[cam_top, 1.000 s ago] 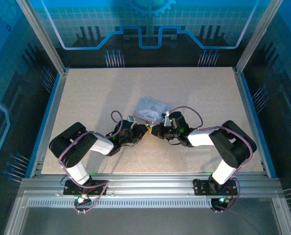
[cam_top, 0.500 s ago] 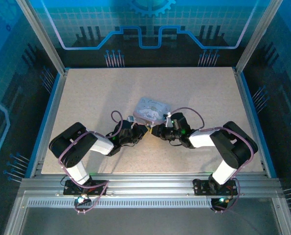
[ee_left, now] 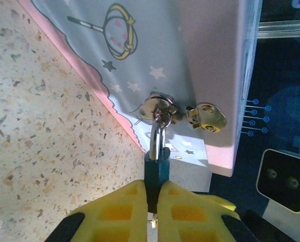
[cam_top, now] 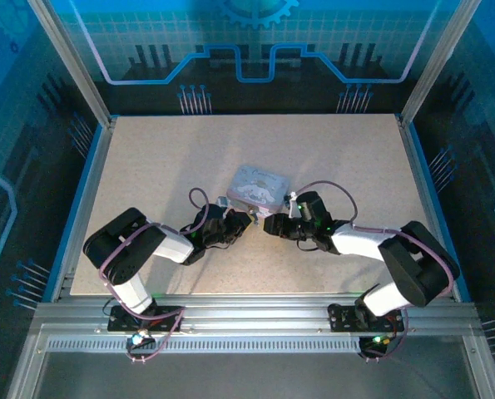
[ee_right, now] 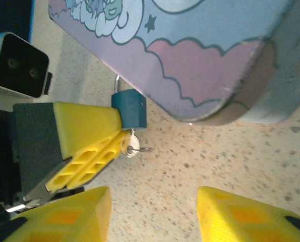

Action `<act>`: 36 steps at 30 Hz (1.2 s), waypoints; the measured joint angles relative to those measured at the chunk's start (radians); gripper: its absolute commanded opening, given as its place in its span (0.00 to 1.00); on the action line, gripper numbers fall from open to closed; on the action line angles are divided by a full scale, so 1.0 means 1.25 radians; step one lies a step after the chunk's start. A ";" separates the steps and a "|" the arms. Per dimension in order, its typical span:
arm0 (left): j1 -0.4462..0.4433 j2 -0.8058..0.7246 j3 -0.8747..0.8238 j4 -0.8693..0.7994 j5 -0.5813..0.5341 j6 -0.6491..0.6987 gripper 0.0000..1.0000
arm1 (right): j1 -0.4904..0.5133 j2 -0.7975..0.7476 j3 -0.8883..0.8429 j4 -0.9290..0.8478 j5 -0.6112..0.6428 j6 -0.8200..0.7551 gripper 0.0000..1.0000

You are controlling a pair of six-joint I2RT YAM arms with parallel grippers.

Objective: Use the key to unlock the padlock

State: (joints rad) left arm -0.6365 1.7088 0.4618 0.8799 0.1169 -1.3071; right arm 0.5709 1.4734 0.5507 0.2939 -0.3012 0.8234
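On the speckled table (cam_top: 147, 166), the pastel cartoon box (cam_top: 259, 184) has the teal padlock (ee_left: 156, 169) hooked through its hasp (ee_left: 159, 110). The left gripper (ee_left: 154, 195) pinches the padlock's body. The right gripper (ee_right: 154, 207) hangs spread near the small silver key (ee_right: 131, 147) at the padlock's base.

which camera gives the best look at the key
The right wrist view: the key sticks out of the padlock, its silver head clear against the table. The left wrist view catches a sliver of it between the fingers of the left hand. In the top view it is too small to make out.
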 measured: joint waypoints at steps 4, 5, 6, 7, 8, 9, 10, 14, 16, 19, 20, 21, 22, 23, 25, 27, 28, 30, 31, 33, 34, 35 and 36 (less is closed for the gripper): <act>0.000 0.000 0.000 -0.002 0.000 0.000 0.10 | -0.002 -0.039 0.025 -0.080 0.039 -0.076 0.64; 0.000 0.000 0.000 -0.002 0.000 0.000 0.10 | -0.002 -0.046 0.031 -0.095 0.047 -0.094 0.67; 0.000 0.000 0.000 -0.003 0.000 0.000 0.10 | -0.002 -0.055 0.040 -0.114 0.056 -0.115 0.71; 0.000 0.000 0.000 -0.003 0.000 0.000 0.10 | -0.002 -0.063 0.049 -0.133 0.068 -0.137 0.76; 0.000 0.000 0.000 -0.004 0.000 0.000 0.10 | -0.002 -0.071 0.054 -0.146 0.075 -0.156 0.79; 0.000 0.000 0.001 -0.005 0.000 0.000 0.10 | -0.002 -0.081 0.060 -0.161 0.087 -0.176 0.81; 0.000 0.000 0.001 -0.005 0.000 0.000 0.10 | -0.002 -0.091 0.063 -0.173 0.096 -0.197 0.83; 0.000 0.000 0.001 -0.007 0.000 0.000 0.10 | -0.002 -0.131 0.068 -0.204 0.128 -0.276 0.90; 0.000 0.000 0.003 -0.009 0.000 0.000 0.10 | -0.001 -0.148 0.068 -0.215 0.140 -0.313 0.92; 0.000 -0.001 0.007 -0.017 0.000 0.000 0.10 | 0.006 -0.171 0.068 -0.222 0.162 -0.365 0.93; 0.000 -0.002 0.007 -0.019 0.000 0.000 0.10 | 0.011 -0.176 0.068 -0.223 0.171 -0.382 0.94; 0.000 -0.002 0.007 -0.020 0.000 0.000 0.10 | 0.018 -0.181 0.068 -0.223 0.179 -0.401 0.94; 0.000 -0.003 0.007 -0.023 0.000 0.000 0.10 | 0.026 -0.183 0.068 -0.222 0.190 -0.418 0.94; 0.000 -0.005 0.007 -0.024 0.000 0.000 0.10 | 0.036 -0.186 0.068 -0.222 0.201 -0.439 0.95; 0.000 -0.007 0.007 -0.027 0.000 0.000 0.10 | 0.066 -0.193 0.065 -0.211 0.230 -0.492 0.95; 0.000 -0.009 0.007 -0.030 0.000 0.000 0.10 | 0.101 -0.209 0.048 -0.180 0.257 -0.555 0.96; 0.000 -0.009 0.007 -0.031 0.000 0.000 0.11 | 0.116 -0.218 0.036 -0.164 0.268 -0.586 0.96; 0.000 -0.011 0.008 -0.036 0.000 0.000 0.10 | 0.145 -0.237 0.007 -0.129 0.290 -0.654 0.96; 0.000 -0.011 0.009 -0.037 0.000 0.000 0.10 | 0.155 -0.243 -0.005 -0.113 0.300 -0.685 0.96; 0.000 -0.011 0.013 -0.043 0.000 0.000 0.10 | 0.174 -0.252 -0.028 -0.089 0.320 -0.752 0.96; 0.000 -0.011 0.013 -0.045 0.000 0.000 0.10 | 0.180 -0.253 -0.034 -0.082 0.327 -0.776 0.96; 0.000 -0.011 0.014 -0.047 0.000 0.000 0.11 | 0.188 -0.253 -0.037 -0.077 0.336 -0.800 0.96; 0.000 -0.011 0.015 -0.048 0.000 0.000 0.10 | 0.197 -0.253 -0.039 -0.073 0.346 -0.826 0.96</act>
State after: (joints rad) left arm -0.6365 1.6947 0.4808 0.8196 0.1165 -1.3067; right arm 0.8169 1.1576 0.5018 0.2031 0.1310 -0.2092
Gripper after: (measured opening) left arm 0.107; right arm 0.958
